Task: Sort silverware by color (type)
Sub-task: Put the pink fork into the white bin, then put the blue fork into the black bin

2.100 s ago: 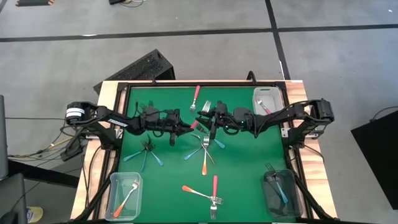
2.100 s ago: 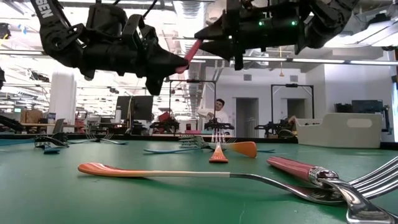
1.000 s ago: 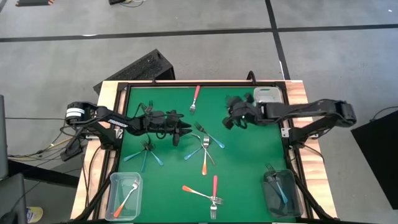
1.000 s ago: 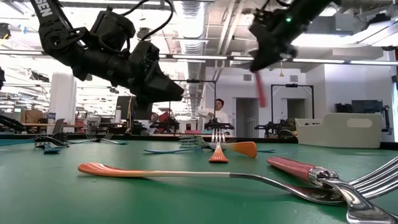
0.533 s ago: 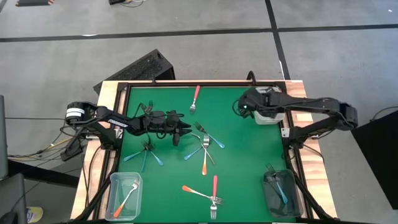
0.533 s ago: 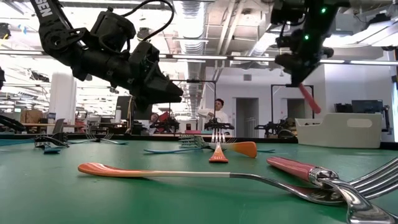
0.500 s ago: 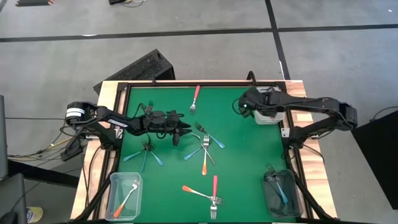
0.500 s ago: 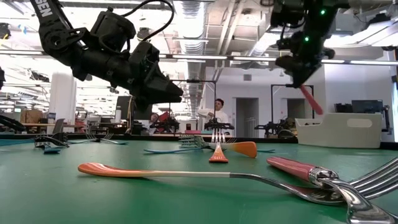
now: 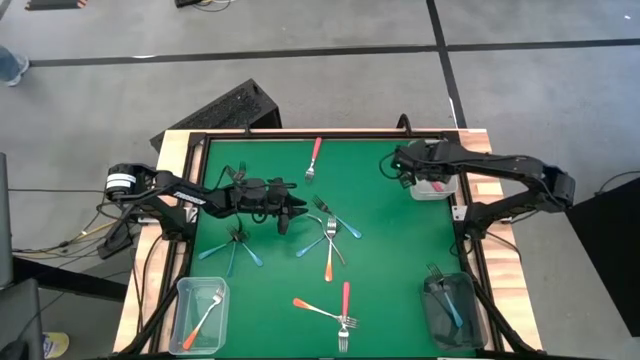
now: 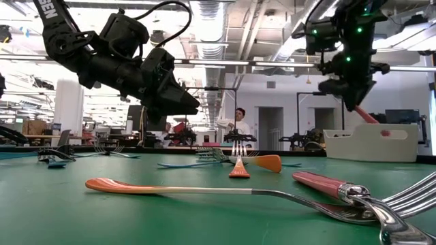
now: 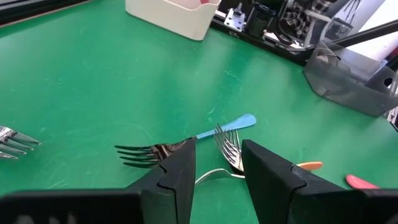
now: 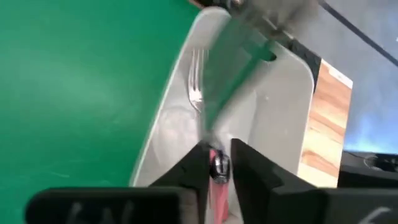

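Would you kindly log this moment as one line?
right gripper: pink fork over white bin | left gripper: open, mid-mat | loose forks remain

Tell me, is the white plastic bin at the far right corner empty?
No. The white plastic bin holds a pink-handled fork; right wrist view shows a fork inside.

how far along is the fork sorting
Early on. Done: one orange fork in its bin, blue ones in the dark bin. In hand: the right gripper over the white bin with a pink fork. Left: about a dozen forks on the green mat.
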Action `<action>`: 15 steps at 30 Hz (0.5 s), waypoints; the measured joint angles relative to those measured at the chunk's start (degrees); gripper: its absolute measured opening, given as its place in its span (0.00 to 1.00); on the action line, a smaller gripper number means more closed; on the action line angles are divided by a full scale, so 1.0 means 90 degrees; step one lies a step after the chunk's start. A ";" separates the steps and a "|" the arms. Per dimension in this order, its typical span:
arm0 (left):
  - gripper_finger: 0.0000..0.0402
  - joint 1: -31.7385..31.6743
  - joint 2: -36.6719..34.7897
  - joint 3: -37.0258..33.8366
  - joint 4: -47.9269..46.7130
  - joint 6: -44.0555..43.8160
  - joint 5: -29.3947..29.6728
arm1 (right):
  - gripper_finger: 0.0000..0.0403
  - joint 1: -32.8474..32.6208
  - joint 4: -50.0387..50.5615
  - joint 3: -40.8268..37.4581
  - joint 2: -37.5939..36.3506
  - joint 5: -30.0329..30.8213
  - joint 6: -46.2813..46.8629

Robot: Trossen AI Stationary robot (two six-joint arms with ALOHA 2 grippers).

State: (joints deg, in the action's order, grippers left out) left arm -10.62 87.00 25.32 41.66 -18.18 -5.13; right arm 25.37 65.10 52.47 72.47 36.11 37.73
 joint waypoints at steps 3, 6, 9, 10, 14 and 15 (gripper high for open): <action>0.29 0.0001 0.0000 0.0000 0.0001 -0.0004 -0.0002 | 0.35 0.0117 -0.0005 -0.0128 0.0000 0.0004 0.0036; 0.29 0.0001 0.0000 0.0000 0.0001 -0.0007 -0.0002 | 0.44 0.0182 -0.0093 -0.0179 0.0000 0.0021 0.0045; 0.29 0.0001 0.0000 0.0000 -0.0001 -0.0009 -0.0002 | 0.51 0.0006 -0.0559 -0.0187 -0.0020 -0.0073 -0.0009; 0.29 0.0001 0.0000 0.0000 -0.0002 -0.0009 0.0000 | 0.52 -0.0129 -0.0833 -0.0187 -0.0022 -0.0216 -0.0099; 0.29 -0.0001 0.0000 0.0000 0.0002 -0.0008 0.0115 | 0.54 -0.0780 -0.2353 -0.0187 0.0000 -0.0903 -0.0630; 0.29 -0.0001 0.0000 0.0000 0.0003 -0.0009 0.0154 | 0.54 -0.0938 -0.2758 -0.0187 0.0034 -0.1061 -0.0751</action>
State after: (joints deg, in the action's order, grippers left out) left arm -10.63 87.00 25.32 41.69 -18.26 -3.74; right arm 16.94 40.28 50.78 72.77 26.55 30.97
